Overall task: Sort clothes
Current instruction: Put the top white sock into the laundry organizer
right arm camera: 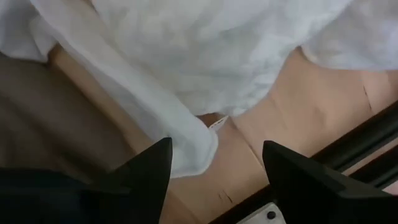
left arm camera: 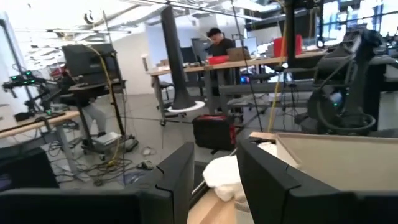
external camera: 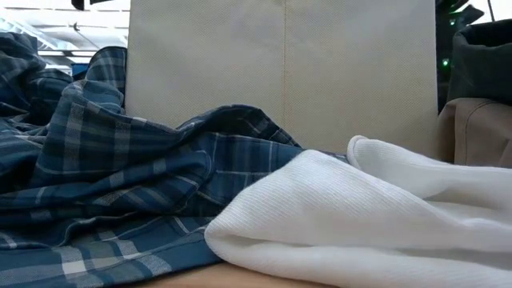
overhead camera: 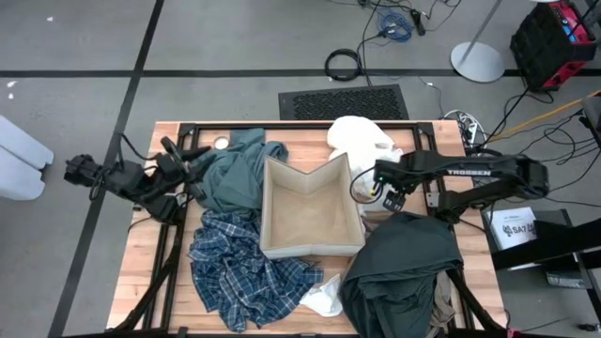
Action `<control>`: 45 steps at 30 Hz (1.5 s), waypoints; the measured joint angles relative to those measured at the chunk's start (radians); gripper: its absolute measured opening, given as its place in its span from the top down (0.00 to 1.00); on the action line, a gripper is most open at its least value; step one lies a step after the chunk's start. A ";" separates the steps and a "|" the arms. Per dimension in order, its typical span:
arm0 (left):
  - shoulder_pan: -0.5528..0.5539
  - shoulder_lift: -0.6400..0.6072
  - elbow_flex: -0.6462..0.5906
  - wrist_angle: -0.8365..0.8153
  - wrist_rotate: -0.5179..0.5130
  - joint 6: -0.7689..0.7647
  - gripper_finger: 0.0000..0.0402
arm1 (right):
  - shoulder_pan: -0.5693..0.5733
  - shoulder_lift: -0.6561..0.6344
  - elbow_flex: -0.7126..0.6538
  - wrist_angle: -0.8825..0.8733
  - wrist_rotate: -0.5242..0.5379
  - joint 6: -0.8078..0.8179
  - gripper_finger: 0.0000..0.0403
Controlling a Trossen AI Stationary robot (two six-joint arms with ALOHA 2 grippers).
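Clothes lie around a beige fabric box (overhead camera: 310,211). A teal-green garment (overhead camera: 235,174) is at the far left and a plaid one (overhead camera: 244,268) at the near left. A white one (overhead camera: 362,141) lies at the far edge, and a white piece (external camera: 360,216) near the front. A dark grey-green heap (overhead camera: 404,268) at the near right lies over a khaki one (overhead camera: 443,302). My left gripper (left arm camera: 214,180) stands open over the table's left side by the teal garment, nothing between its fingers. My right gripper (right arm camera: 214,165) points down, open, above the white garment's edge (right arm camera: 186,143) right of the box.
The box's wall (left arm camera: 336,155) stands between the two arms. Black frame rails (right arm camera: 367,149) run along the table's edges. Bare wood (right arm camera: 311,118) shows under my right gripper. A person (left arm camera: 217,43) works at a bench far behind the table.
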 joint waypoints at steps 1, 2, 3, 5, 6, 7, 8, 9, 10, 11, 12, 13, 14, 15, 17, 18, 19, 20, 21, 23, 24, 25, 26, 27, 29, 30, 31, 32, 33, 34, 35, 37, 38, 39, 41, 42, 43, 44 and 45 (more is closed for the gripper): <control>0.000 0.001 0.001 0.001 0.001 0.000 0.67 | 0.000 0.004 0.000 0.000 0.000 -0.007 0.40; 0.000 0.001 0.001 0.001 0.003 -0.001 0.67 | 0.000 0.007 0.000 0.001 0.000 -0.015 0.40; 0.000 0.001 0.001 0.001 0.004 -0.002 0.67 | 0.000 0.010 0.000 0.004 0.000 -0.019 0.40; 0.000 0.001 0.001 0.003 0.004 -0.002 0.67 | 0.000 0.016 0.000 0.011 -0.018 -0.023 0.40; 0.000 0.001 0.001 0.003 0.004 -0.002 0.67 | -0.001 0.019 0.000 0.015 -0.039 -0.027 0.40; 0.000 0.001 0.001 0.003 0.004 -0.002 0.67 | -0.001 0.021 0.000 0.018 -0.056 -0.029 0.40; 0.000 0.001 0.001 0.003 0.004 -0.002 0.67 | -0.001 0.023 0.000 0.022 -0.073 -0.029 0.40; 0.000 0.001 0.001 0.003 0.004 -0.002 0.67 | -0.001 0.025 0.000 0.027 -0.081 -0.029 0.41; 0.000 0.001 0.001 0.003 0.004 -0.002 0.67 | 0.000 0.025 0.000 0.033 -0.081 -0.029 0.41; 0.000 0.001 0.001 0.003 0.005 -0.002 0.67 | -0.001 0.025 0.000 0.034 -0.081 -0.030 0.42; 0.000 0.001 0.001 0.003 0.005 -0.002 0.67 | -0.001 0.025 0.000 0.033 -0.080 -0.029 0.43; 0.000 0.001 0.001 0.003 0.005 -0.002 0.67 | -0.001 0.025 0.000 0.032 -0.079 -0.029 0.45; 0.000 0.001 0.001 0.003 0.005 -0.002 0.67 | -0.001 0.025 0.000 0.032 -0.078 -0.029 0.47; 0.000 0.001 0.001 0.003 0.005 -0.002 0.67 | -0.001 0.025 0.000 0.030 -0.078 -0.029 0.50; 0.000 0.001 0.001 0.003 0.005 -0.002 0.67 | -0.001 0.025 0.000 0.027 -0.079 -0.030 0.59; 0.000 0.001 0.001 0.003 0.005 -0.002 0.67 | -0.001 0.025 0.000 0.026 -0.079 -0.030 0.64; 0.000 0.001 0.001 0.003 0.005 -0.002 0.67 | 0.000 0.025 0.000 0.024 -0.079 -0.030 0.69; 0.000 0.001 0.001 0.003 0.005 -0.002 0.67 | 0.000 0.025 0.000 0.020 -0.080 -0.030 0.76; 0.000 0.001 0.001 0.003 0.005 -0.002 0.67 | 0.000 0.025 0.000 0.019 -0.084 -0.031 0.83; 0.000 0.001 0.001 0.003 0.005 -0.001 0.67 | 0.000 0.025 0.000 0.020 -0.106 -0.040 0.94; 0.000 0.001 0.001 0.003 0.005 -0.001 0.67 | 0.000 0.025 0.000 0.019 -0.107 -0.041 0.97; 0.000 0.001 0.001 0.003 0.005 -0.001 0.67 | 0.000 0.025 0.000 0.019 -0.117 -0.042 0.97; 0.000 0.001 0.001 0.003 0.005 -0.001 0.67 | 0.000 0.025 0.000 0.018 -0.131 -0.047 0.97; 0.000 0.001 0.001 0.003 0.005 -0.001 0.67 | 0.000 0.025 0.000 0.017 -0.133 -0.049 0.98; 0.000 0.001 0.001 0.003 0.005 -0.001 0.67 | 0.000 0.025 0.003 0.001 -0.134 -0.052 0.99; 0.000 0.001 0.001 0.003 0.005 -0.001 0.67 | 0.000 0.025 0.010 -0.019 -0.134 -0.050 1.00; 0.000 0.001 0.001 0.003 0.005 -0.001 0.67 | 0.000 0.025 0.025 -0.037 -0.134 -0.043 1.00; 0.000 0.001 0.001 0.003 0.005 -0.001 0.67 | 0.000 0.024 0.044 -0.052 -0.134 -0.035 1.00; 0.000 0.001 0.001 0.003 0.005 -0.001 0.67 | 0.000 0.019 0.066 -0.069 -0.132 -0.027 1.00; 0.000 0.001 0.001 0.003 0.005 -0.001 0.67 | 0.001 0.013 0.092 -0.086 -0.132 -0.019 1.00; 0.000 0.001 0.001 0.003 0.005 -0.001 0.67 | 0.002 0.004 0.119 -0.097 -0.131 -0.013 1.00; 0.000 0.001 0.001 0.003 0.005 0.000 0.67 | 0.003 -0.013 0.186 -0.107 -0.137 -0.005 1.00; 0.000 0.001 0.001 0.003 0.005 0.000 0.67 | 0.003 -0.022 0.222 -0.117 -0.151 -0.004 1.00; 0.000 0.001 0.001 0.003 0.005 0.000 0.67 | 0.004 -0.032 0.260 -0.126 -0.158 -0.003 1.00; 0.000 0.001 0.001 0.003 0.005 0.000 0.67 | 0.004 -0.050 0.348 -0.136 -0.160 -0.003 1.00; 0.000 0.001 0.001 0.003 0.005 0.000 0.67 | 0.006 -0.060 0.391 -0.139 -0.159 -0.003 1.00; 0.000 0.001 0.001 0.003 0.005 0.000 0.67 | 0.010 -0.068 0.437 -0.144 -0.157 -0.003 1.00; 0.000 0.001 0.001 0.003 0.005 0.000 0.67 | 0.015 -0.076 0.481 -0.143 -0.156 -0.006 1.00; 0.000 0.001 0.001 0.003 0.005 0.000 0.67 | 0.021 -0.085 0.525 -0.137 -0.152 -0.012 1.00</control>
